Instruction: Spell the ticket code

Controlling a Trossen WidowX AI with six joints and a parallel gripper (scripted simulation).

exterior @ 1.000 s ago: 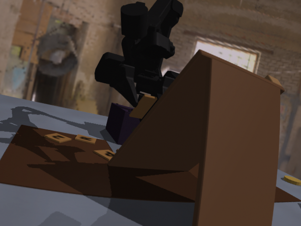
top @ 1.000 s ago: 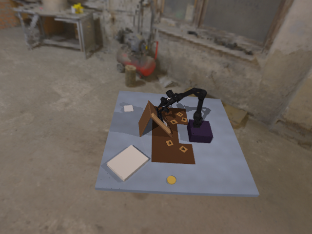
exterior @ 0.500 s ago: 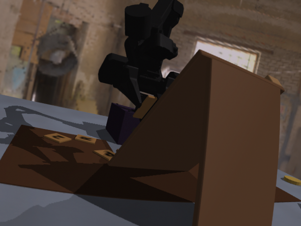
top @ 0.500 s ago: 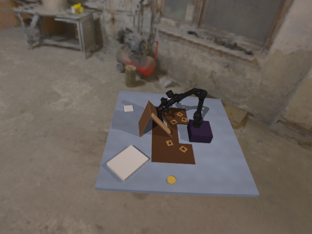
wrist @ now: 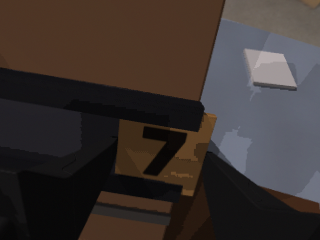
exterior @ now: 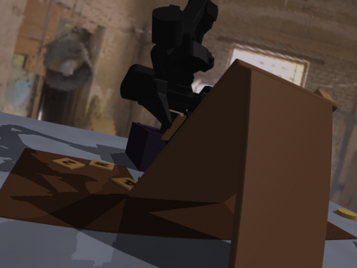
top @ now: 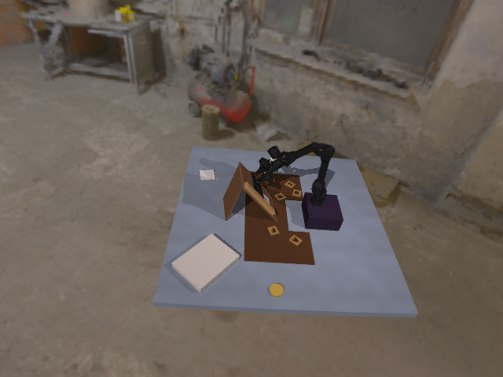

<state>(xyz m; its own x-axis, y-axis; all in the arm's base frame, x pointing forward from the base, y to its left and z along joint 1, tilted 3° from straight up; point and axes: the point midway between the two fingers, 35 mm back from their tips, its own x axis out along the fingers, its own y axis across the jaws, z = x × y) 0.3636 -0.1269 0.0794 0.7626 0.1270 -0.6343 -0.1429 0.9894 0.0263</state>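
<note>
A: Where is the claw [wrist: 159,150] in relation to the slanted board [top: 234,190]?

B: Right against the board's sloped face, at the end farther from the white slab [top: 205,261]. Its fingers [exterior: 164,110] are clamped on a tan tile marked "7" [wrist: 162,150].

A: And the tile itself?

B: In the wrist view it sits between the two dark fingers, its upper edge tucked under a dark bar that crosses the board's face. From the exterior view the tile [exterior: 173,127] lies tilted along the board's sloped edge, just below the claw.

A: The rail?

B: A dark channel between two dark bars, running along the board's face. I cannot tell whether the tile is already seated in it.

A: Other tiles?

B: Three [top: 289,184] lie on the brown mat [top: 280,251] beside the board on the side toward the purple pedestal [top: 324,219], and two more [top: 273,230] rest on the mat below the board's lower end. Their letters are hard to make out, though one looks like an "N" or a "Z".

A: The ticket?

B: A small white card [top: 207,174] on the desk [top: 365,263], behind the board, well apart from it. A yellow disc [top: 276,289] lies near the desk's front edge, past the mat.
</note>
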